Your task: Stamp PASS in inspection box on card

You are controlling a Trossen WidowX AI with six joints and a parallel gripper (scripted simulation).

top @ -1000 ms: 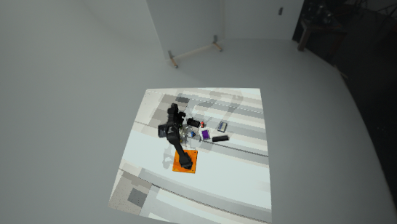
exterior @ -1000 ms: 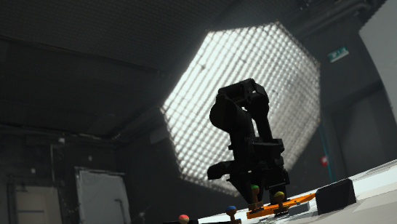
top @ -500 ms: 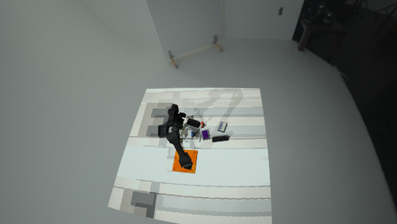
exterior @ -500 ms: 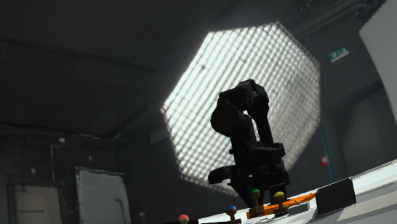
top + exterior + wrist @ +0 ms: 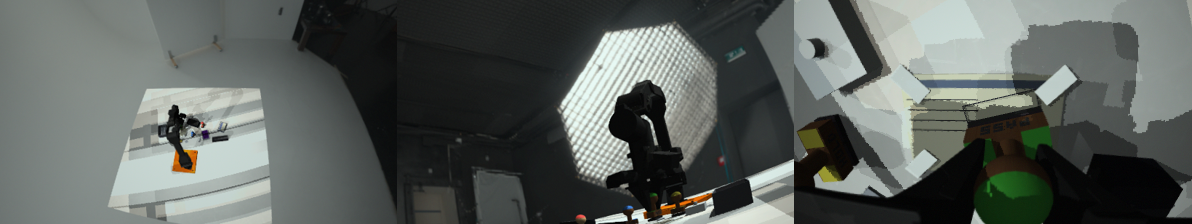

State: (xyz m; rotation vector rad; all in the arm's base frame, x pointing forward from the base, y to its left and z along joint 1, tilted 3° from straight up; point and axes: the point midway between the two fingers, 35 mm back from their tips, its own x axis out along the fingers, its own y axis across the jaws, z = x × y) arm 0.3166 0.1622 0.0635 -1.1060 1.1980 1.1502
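Observation:
My gripper (image 5: 1010, 150) is shut on the PASS stamp (image 5: 1006, 128) (image 5: 654, 197), brown with green parts and a green ball knob. The stamp is upright, low over the card (image 5: 939, 142), and its "PASS" lettering shows in the wrist view. The card is beige with a blue stripe, ruled lines and white corner pieces. The inspection box (image 5: 998, 98) is a thin tilted outline; the stamp covers its near part. No print shows in the part left visible. I cannot tell whether the stamp touches the card. The ink pad cannot be made out for sure.
A yellow-knobbed stamp (image 5: 831, 150) (image 5: 675, 196) stands left of the card in the wrist view. A black block (image 5: 1134, 185) is at right, a pale slab (image 5: 831, 60) at upper left. Blue (image 5: 628, 209) and red (image 5: 580, 218) knobbed stamps, a purple square (image 5: 205, 134) and dark bar (image 5: 220, 138) stand farther off.

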